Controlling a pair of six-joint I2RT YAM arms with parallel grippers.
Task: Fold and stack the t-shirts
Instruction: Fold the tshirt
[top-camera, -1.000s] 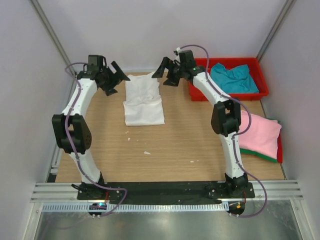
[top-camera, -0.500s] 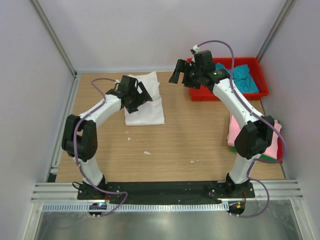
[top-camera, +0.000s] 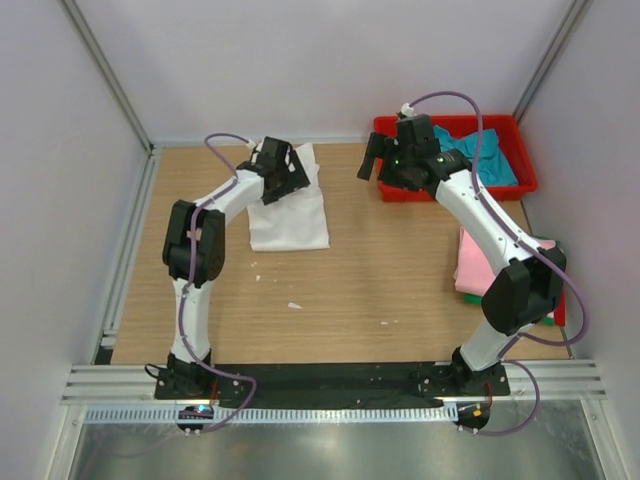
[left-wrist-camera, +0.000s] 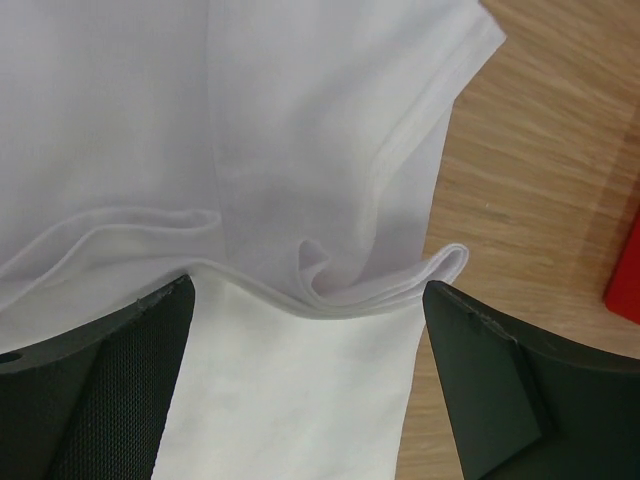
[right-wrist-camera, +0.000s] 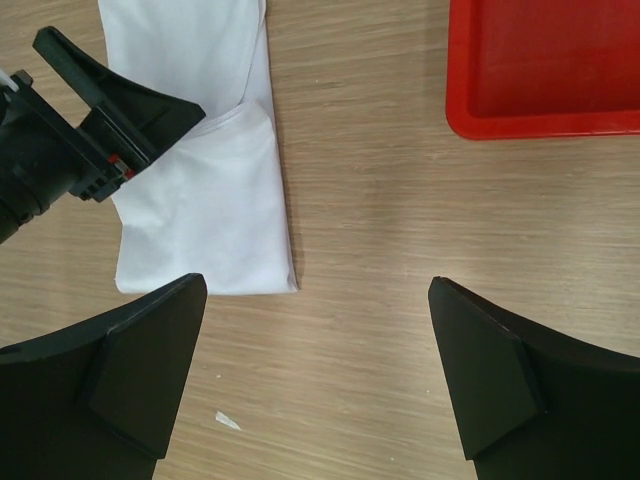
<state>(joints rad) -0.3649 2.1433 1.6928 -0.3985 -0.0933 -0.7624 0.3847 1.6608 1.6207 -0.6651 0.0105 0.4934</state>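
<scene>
Now, L gripper (left-wrist-camera: 308, 290) spread over white tee (left-wrist-camera: 150, 120), R gripper (right-wrist-camera: 318, 285) spread near tray (right-wrist-camera: 545, 125)

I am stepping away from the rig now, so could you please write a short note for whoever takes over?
Left claw: open, close over the white shirt, holding nothing.
Right claw: open, above the table between the white shirt and the tray, holding nothing.
Shirts: white lies part-folded at the far left; teal is crumpled in the tray; pink lies folded on green at the right edge.
Done: pink stacked on green; white partly folded.
Left: finish white, fold teal, add both to the stack.
</scene>
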